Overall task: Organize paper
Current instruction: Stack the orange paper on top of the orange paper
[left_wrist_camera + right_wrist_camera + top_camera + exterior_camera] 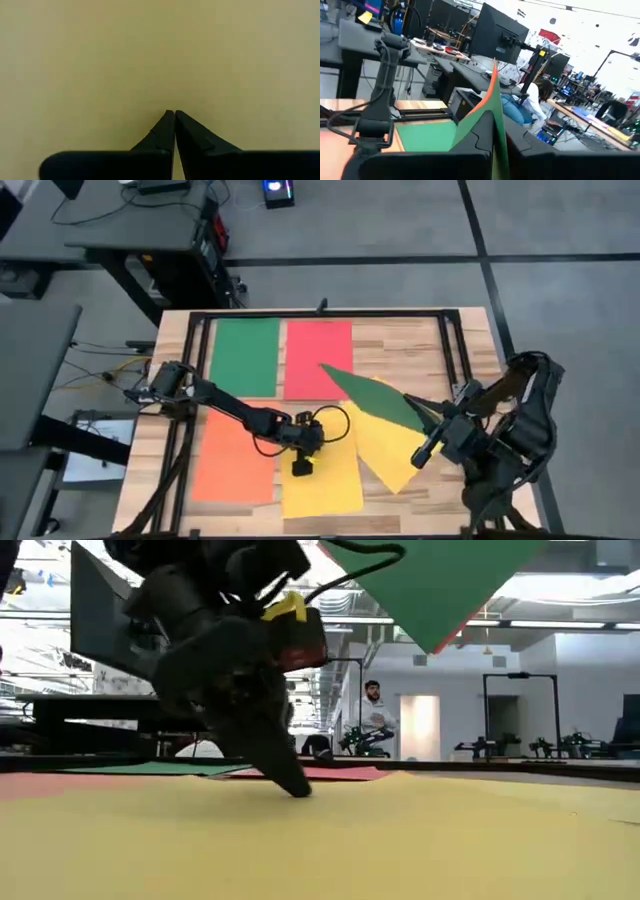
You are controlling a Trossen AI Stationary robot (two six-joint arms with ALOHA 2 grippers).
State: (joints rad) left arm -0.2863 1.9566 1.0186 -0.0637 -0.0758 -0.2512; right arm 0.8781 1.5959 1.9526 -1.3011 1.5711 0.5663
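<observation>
On the table lie a green sheet [245,357] and a pink-red sheet [318,358] at the far side, and an orange sheet [235,450] and a yellow sheet [322,480] at the near side. A second yellow sheet [395,448] lies askew to the right. My left gripper [300,467] is shut, its tips down on the near yellow sheet [100,60]. My right gripper [432,413] is shut on another green sheet [375,393], held in the air above the askew yellow one. A thin orange-red edge [489,90] shows along it. My left gripper presses its shut fingertips [170,116] down on the yellow sheet's upper part [330,810], slanting from above. The sheet lies flat on the table. My right gripper pinches the lifted green sheet between its two fingers at the corner [496,120] toward the table's right. The fingers come about level from the right. The sheet stands out toward the table's middle, clear of the table [440,590].
A black frame [330,313] runs around the working area on the wooden table [480,350]. Beyond the table's far edge the low view shows desks, monitors and a seated person [372,715].
</observation>
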